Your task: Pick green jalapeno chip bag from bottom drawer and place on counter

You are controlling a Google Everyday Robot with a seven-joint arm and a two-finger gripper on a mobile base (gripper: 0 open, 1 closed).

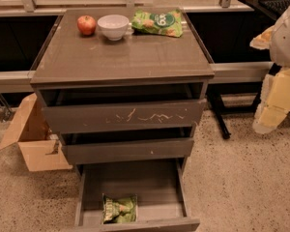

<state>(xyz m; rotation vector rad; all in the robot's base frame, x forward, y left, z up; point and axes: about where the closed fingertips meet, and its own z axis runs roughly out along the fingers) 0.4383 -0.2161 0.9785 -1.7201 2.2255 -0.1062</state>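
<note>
The green jalapeno chip bag, small, crumpled and dark green, lies on the floor of the bottom drawer, near its front edge and left of centre. The bottom drawer is pulled wide open. The counter is the glossy grey-brown top of the cabinet. My gripper hangs at the far right of the view, higher than the drawers, well away from the cabinet and far above and to the right of the bag. It holds nothing that I can see.
On the back of the counter stand a red apple, a white bowl and a flatter bright-green bag. The top drawer, with white scratches, and the middle drawer stand slightly open. A cardboard box lies at the left.
</note>
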